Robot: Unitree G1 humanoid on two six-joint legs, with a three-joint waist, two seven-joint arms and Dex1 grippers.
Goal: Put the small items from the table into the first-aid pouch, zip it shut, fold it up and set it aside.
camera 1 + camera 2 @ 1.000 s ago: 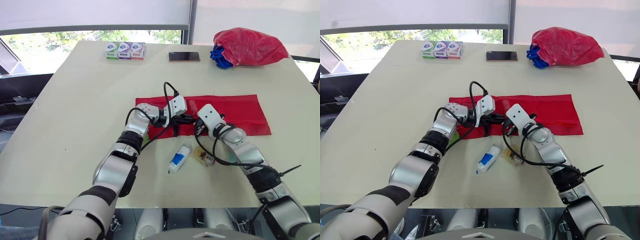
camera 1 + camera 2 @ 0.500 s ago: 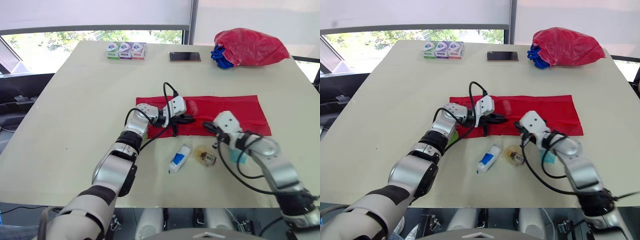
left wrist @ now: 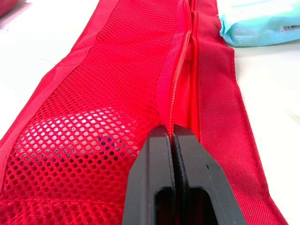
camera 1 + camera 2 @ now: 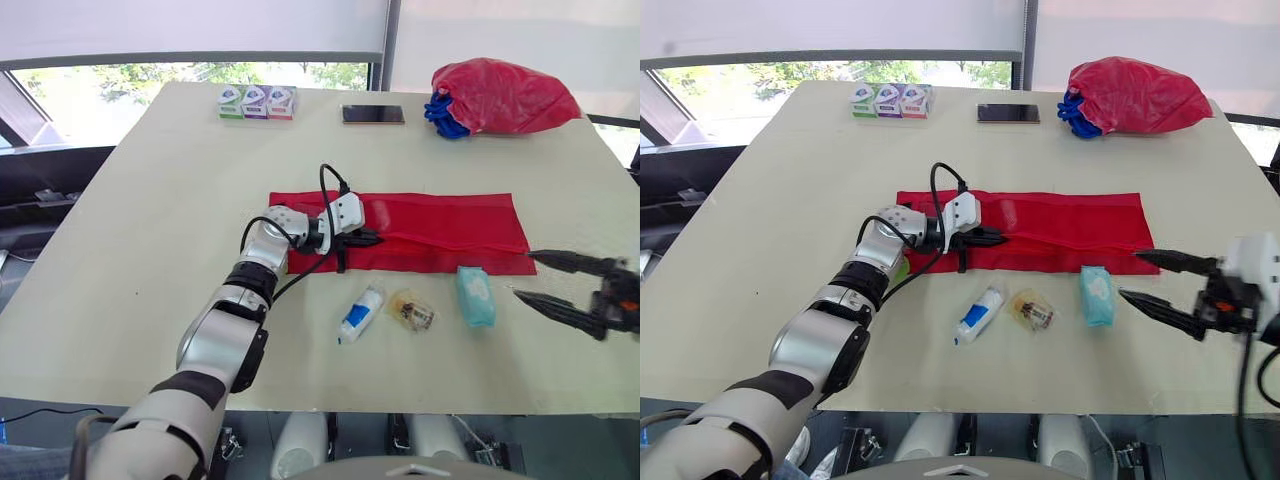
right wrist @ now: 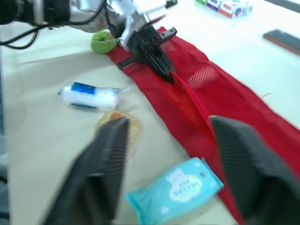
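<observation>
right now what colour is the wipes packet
Wipes packet is light blue, clearest in right wrist view.

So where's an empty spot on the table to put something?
Bare: the table left of the left arm, and the strip between red pouch and phone. Crowded: in front of the pouch, where tube, small packet and wipes lie.

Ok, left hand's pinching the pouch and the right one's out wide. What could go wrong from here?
The left hand is shut on the zipper edge of the red pouch; a pull may drag the whole pouch instead of opening it. The open right hand sits to the right of the wipes pack, which lies by the pouch's near edge; a low approach could shove it toward the tube.
</observation>
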